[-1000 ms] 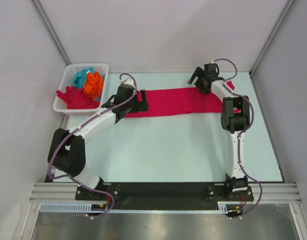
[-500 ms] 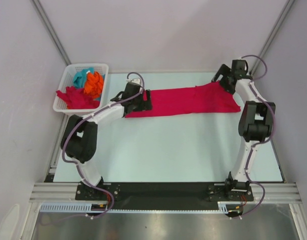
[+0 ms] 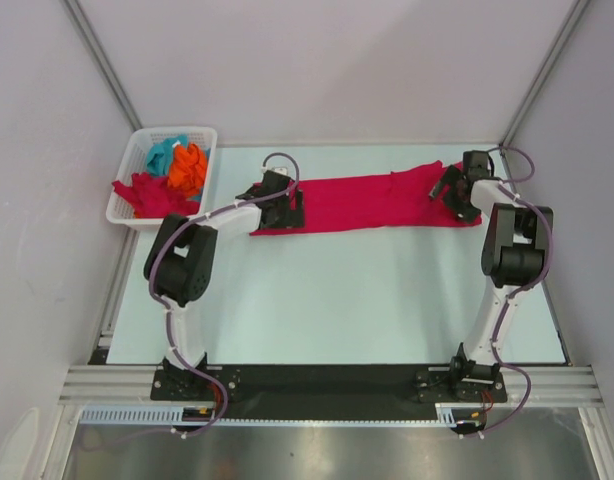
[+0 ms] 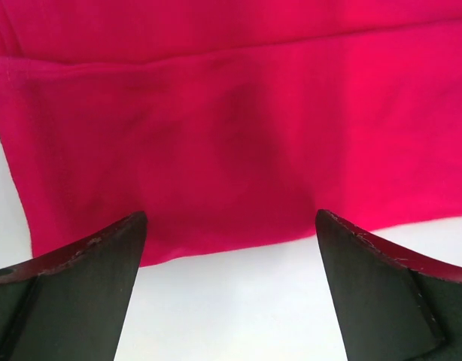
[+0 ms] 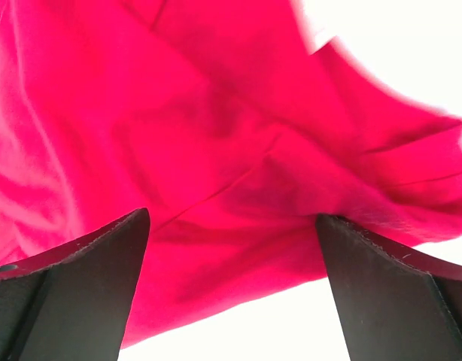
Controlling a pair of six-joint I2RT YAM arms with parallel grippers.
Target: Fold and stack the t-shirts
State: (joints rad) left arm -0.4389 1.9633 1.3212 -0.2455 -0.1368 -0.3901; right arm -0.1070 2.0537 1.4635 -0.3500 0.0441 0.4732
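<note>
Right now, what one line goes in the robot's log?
red t-shirt: laid long on table | left pincer: open, at its left end | right pincer: open, at its rumpled right end | held: nothing

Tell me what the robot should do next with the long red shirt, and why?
Probably lower both pairs of jaws and close them on the near edge of the crimson red cloth t-shirt. It lies stretched out on the pale table, and the jaws stand wide open at its two ends, holding nothing, so gripping comes before folding.
</note>
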